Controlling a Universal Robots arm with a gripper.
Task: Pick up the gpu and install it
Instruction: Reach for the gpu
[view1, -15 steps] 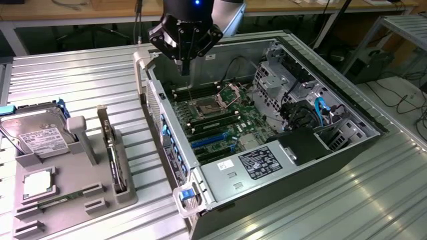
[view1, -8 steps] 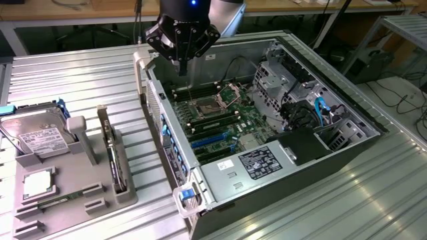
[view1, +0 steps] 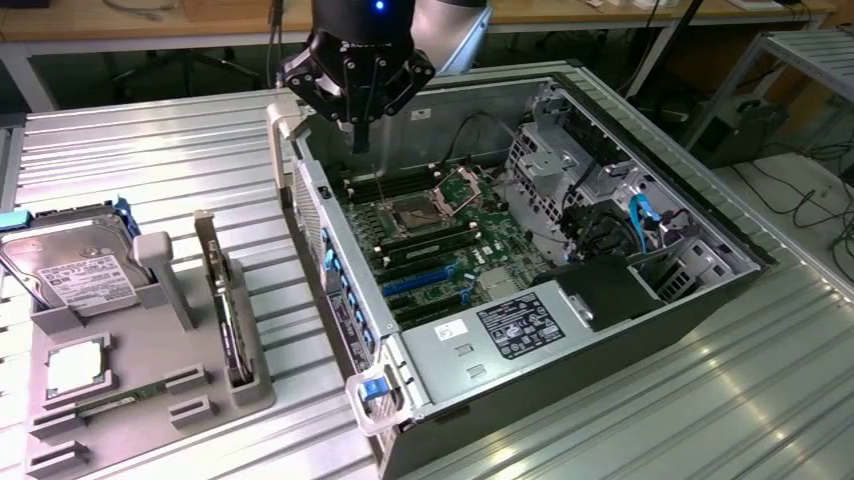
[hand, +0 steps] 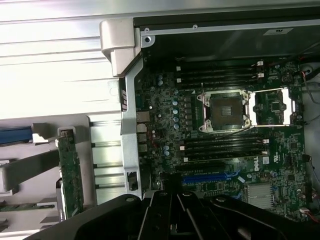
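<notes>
Gripper (view1: 359, 132) hovers over the open computer case (view1: 601, 385), jaws clenched on nothing. The gpu (view1: 230, 320) stands on edge in a gray holder (view1: 134, 405) on the counter (view1: 160, 160), probably slotted upright for easy grabbing.

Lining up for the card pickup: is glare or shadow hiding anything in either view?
Wrist view: the ribbed metal table glares near white beside the open grey computer case, whose far wall sits in deep shadow; the thin green circuit card is evenly lit. Exterior view: even light, soft sheen on the table, the card visible on edge in its grey holder, the black gripper dark above the case.
</notes>
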